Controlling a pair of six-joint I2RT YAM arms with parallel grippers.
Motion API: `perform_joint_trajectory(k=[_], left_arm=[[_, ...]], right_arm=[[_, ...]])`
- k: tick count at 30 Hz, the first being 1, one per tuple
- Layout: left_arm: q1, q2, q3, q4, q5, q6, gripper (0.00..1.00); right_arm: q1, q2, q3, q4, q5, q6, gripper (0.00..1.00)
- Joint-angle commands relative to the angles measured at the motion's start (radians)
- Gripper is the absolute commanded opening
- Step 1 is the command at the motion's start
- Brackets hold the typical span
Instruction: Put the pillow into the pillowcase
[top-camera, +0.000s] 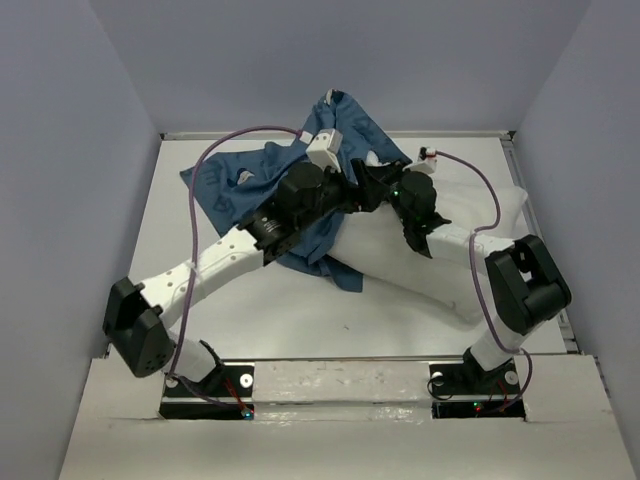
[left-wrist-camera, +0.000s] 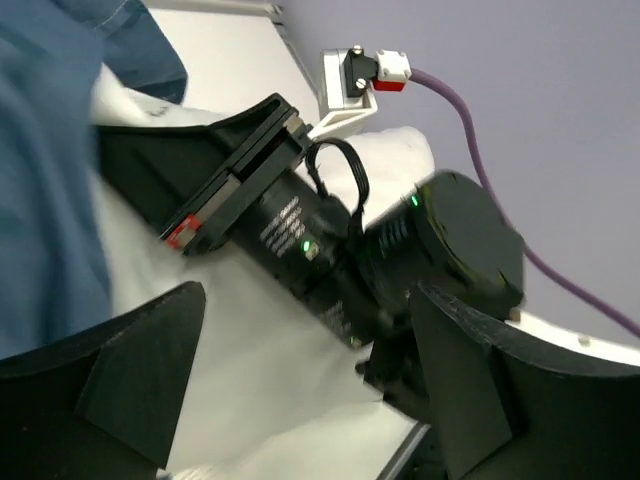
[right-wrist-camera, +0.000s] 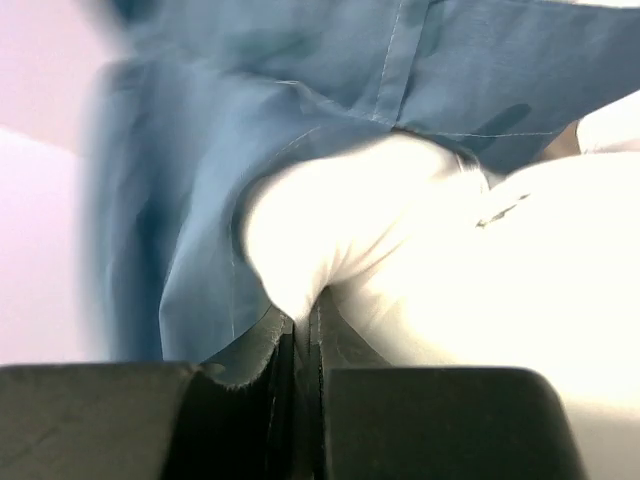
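Right jaws pinch pillow beside pillowcase.

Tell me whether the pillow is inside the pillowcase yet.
Mostly out: the white pillow lies bare on the right, and the blue pillowcase is bunched around only its left end.

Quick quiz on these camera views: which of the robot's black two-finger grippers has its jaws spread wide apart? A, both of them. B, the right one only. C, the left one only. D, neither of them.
C: the left wrist view shows the left gripper with its fingers far apart, while the right gripper has its fingers pressed together.
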Motion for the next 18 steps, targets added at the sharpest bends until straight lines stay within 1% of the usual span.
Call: perform_joint_trajectory(k=[1, 2, 3, 4, 5, 6, 7, 8, 9, 10, 11, 13, 15, 16, 18], left_arm=[[-0.025, -0.189, -0.106, -0.153, -0.234, 0.168, 0.93], [-0.025, -0.219, -0.150, -0.159, -0.266, 0.168, 0.93], [-0.025, -0.269, -0.249, -0.163, -0.317, 0.161, 0.92], [-0.025, -0.291, -0.304, -0.164, -0.355, 0.156, 0.90], [-0.027, -0.303, -0.348, -0.164, -0.356, 0.152, 0.87], [-0.030, -0.317, -0.434, -0.158, -0.369, 0.139, 0.83], [-0.036, -0.323, -0.472, -0.143, -0.368, 0.139, 0.83], [-0.059, -0.326, -0.505, -0.123, -0.374, 0.142, 0.82], [-0.068, -0.326, -0.534, -0.103, -0.378, 0.144, 0.82], [-0.071, -0.325, -0.577, -0.054, -0.377, 0.159, 0.81], [-0.071, -0.322, -0.592, -0.025, -0.369, 0.173, 0.81], [-0.071, -0.290, -0.605, 0.036, -0.362, 0.196, 0.82], [-0.071, -0.232, -0.577, 0.073, -0.353, 0.248, 0.82], [-0.073, -0.209, -0.567, 0.080, -0.352, 0.260, 0.82], [-0.071, -0.150, -0.534, 0.086, -0.394, 0.282, 0.81]], right_arm=[[-0.084, -0.001, 0.042, -0.182, 0.000, -0.078, 0.00], [-0.085, -0.001, 0.042, -0.183, -0.011, -0.097, 0.00], [-0.097, -0.001, 0.080, -0.234, -0.027, -0.143, 0.00], [-0.097, -0.001, 0.097, -0.281, -0.038, -0.169, 0.00], [-0.108, 0.001, 0.118, -0.319, -0.052, -0.192, 0.00], [-0.108, 0.001, 0.164, -0.350, -0.066, -0.235, 0.00], [-0.108, -0.001, 0.183, -0.377, -0.072, -0.261, 0.02], [-0.108, -0.007, 0.204, -0.441, -0.080, -0.311, 0.06], [-0.108, -0.015, 0.223, -0.468, -0.083, -0.336, 0.12], [-0.108, -0.024, 0.243, -0.489, -0.087, -0.358, 0.25], [-0.108, -0.035, 0.250, -0.512, -0.089, -0.379, 0.31], [-0.108, -0.071, 0.278, -0.598, -0.115, -0.450, 0.43], [-0.108, -0.114, 0.298, -0.696, -0.152, -0.512, 0.58], [-0.108, -0.131, 0.298, -0.744, -0.156, -0.530, 0.58], [-0.108, -0.176, 0.278, -0.812, -0.173, -0.576, 0.66]])
